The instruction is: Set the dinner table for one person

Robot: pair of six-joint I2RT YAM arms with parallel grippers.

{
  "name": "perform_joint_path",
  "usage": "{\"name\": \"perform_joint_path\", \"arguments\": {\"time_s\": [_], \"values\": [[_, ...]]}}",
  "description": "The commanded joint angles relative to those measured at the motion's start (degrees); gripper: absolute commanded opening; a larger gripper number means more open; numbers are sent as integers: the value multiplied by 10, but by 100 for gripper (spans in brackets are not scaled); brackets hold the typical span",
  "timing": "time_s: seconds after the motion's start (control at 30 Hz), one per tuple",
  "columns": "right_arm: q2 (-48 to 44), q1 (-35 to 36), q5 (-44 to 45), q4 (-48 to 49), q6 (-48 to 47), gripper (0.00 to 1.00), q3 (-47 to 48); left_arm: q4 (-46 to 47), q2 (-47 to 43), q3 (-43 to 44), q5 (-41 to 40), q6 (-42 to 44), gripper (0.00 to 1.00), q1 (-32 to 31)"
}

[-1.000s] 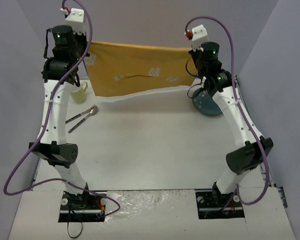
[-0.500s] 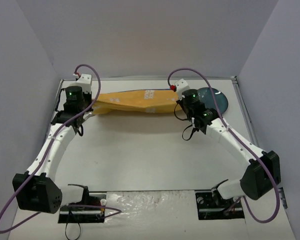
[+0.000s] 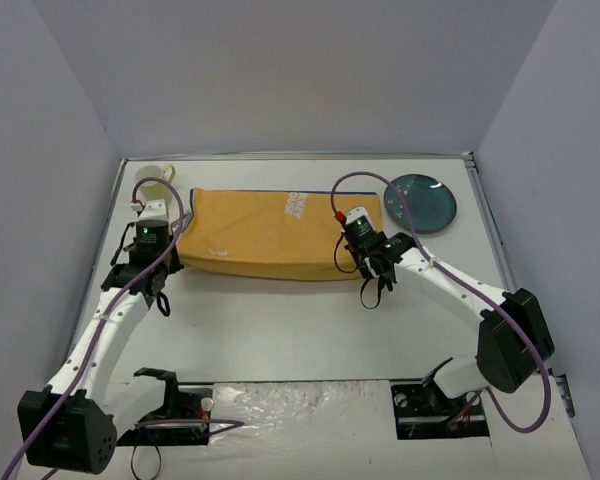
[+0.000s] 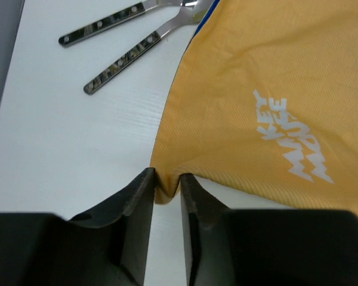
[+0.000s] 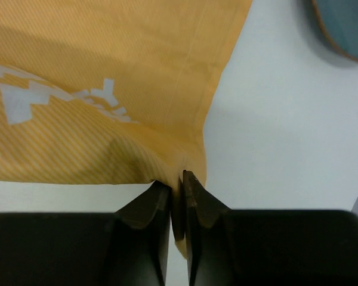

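The orange-yellow placemat [image 3: 270, 235] lies partly spread on the white dinner table [image 3: 300, 330]. My left gripper [image 3: 172, 258] is shut on its near left corner; in the left wrist view the cloth [image 4: 256, 89] bunches between the fingers of that gripper [image 4: 165, 189]. My right gripper [image 3: 373, 268] is shut on the near right corner; in the right wrist view the fabric [image 5: 107, 71] is pinched tight in that gripper [image 5: 177, 186]. Both grippers are raised above the table surface.
A teal plate [image 3: 420, 202] sits right of the placemat and also shows in the right wrist view [image 5: 346, 24]. A pale yellow cup [image 3: 156, 176] stands at the back left. Two metal utensils [image 4: 107, 24] [image 4: 125, 59] lie beside the placemat's left edge.
Both arms have come down and drawn back toward the near edge with the placemat. It hung lifted, then lay bunched at the back, and now lies partly spread, its near edge still held up.
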Motion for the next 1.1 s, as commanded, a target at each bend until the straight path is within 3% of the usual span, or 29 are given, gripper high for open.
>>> {"name": "perform_joint_path", "arguments": {"time_s": [0.0, 0.07, 0.13, 0.27, 0.43, 0.67, 1.07], "values": [[-2, 3, -24, -63, 59, 17, 42, -87, -51, 6, -33, -72, 33, 0], [-3, 5, -22, -92, 72, 30, 60, -127, -75, 6, -32, -94, 54, 0], [-1, 4, -38, -114, 73, 39, 86, -152, -94, 10, -29, -109, 66, 0], [-17, -3, -62, -130, 77, 53, 111, -173, -108, 35, -32, -108, 74, 0], [-36, -51, -143, -127, 81, 66, 132, -154, -82, 70, 30, -84, 80, 0], [-54, -103, -179, -64, 95, 69, 109, -90, 5, 75, 104, -93, 81, -2], [91, -112, -241, 198, 171, 64, 36, 18, 193, 75, 99, -174, 81, -7]]}}
